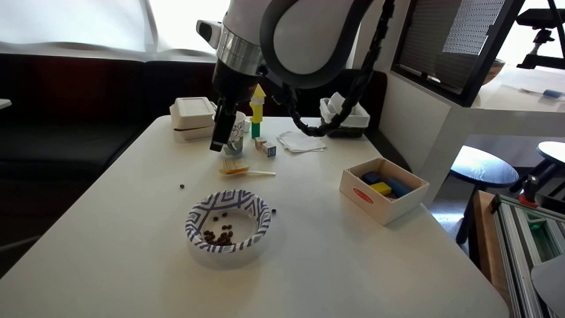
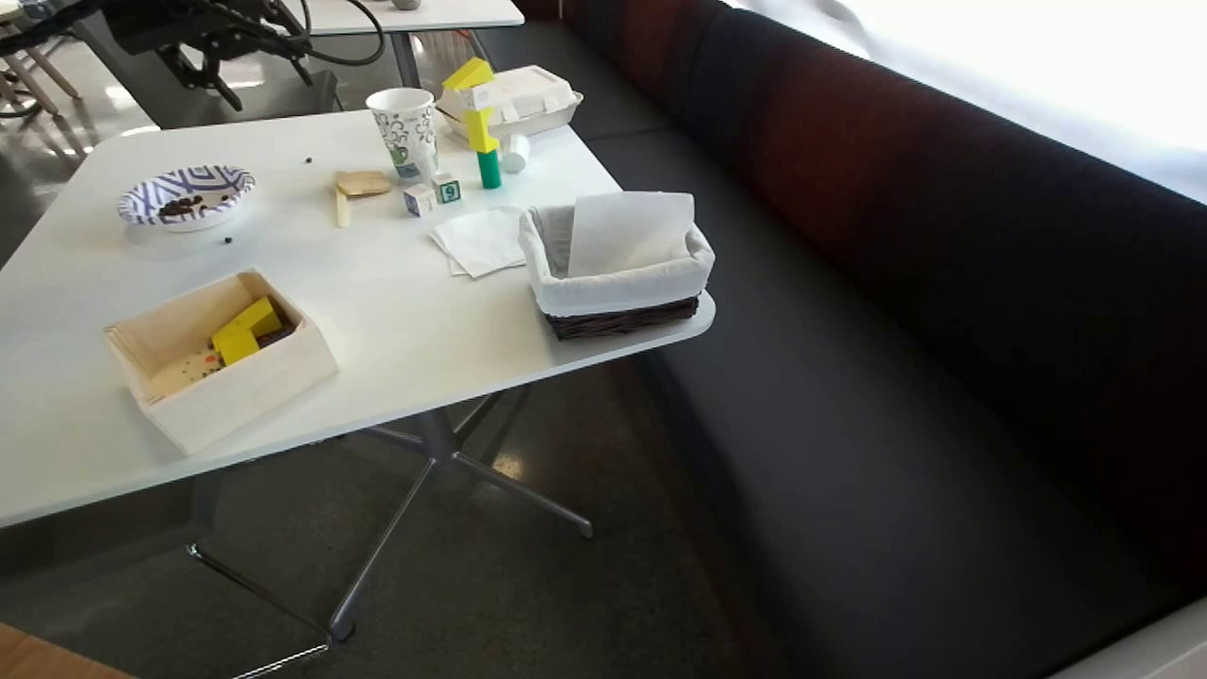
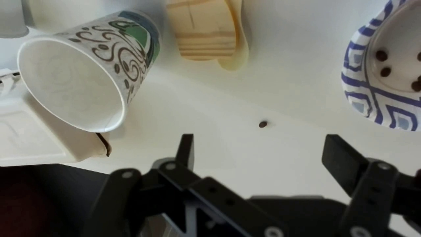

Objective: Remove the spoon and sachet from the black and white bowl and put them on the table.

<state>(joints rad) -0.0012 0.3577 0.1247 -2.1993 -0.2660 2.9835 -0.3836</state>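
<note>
The blue and white bowl (image 1: 238,199) sits upright on the table (image 1: 309,265), with several dark beans inside. It also shows in the other views (image 2: 224,179) (image 3: 371,102). The pale spoon (image 1: 261,172) lies on the table beyond the bowl; its handle shows in an exterior view (image 2: 342,209). The tan sachet (image 1: 235,165) rests on the spoon's head; in the wrist view it (image 3: 204,29) looks wood-grained. No spoon or sachet is in the bowl. My gripper (image 3: 260,144) is open and empty, raised above the table, with a bean below between its fingers.
A paper cup (image 1: 235,139) and a white takeout box (image 1: 194,112) stand near the spoon. Also there are stacked blocks (image 1: 257,110), letter cubes (image 1: 268,149), napkins (image 1: 300,142), a lined basket (image 2: 618,283) and a wooden box (image 1: 384,190). Loose beans (image 3: 262,124) lie around the bowl.
</note>
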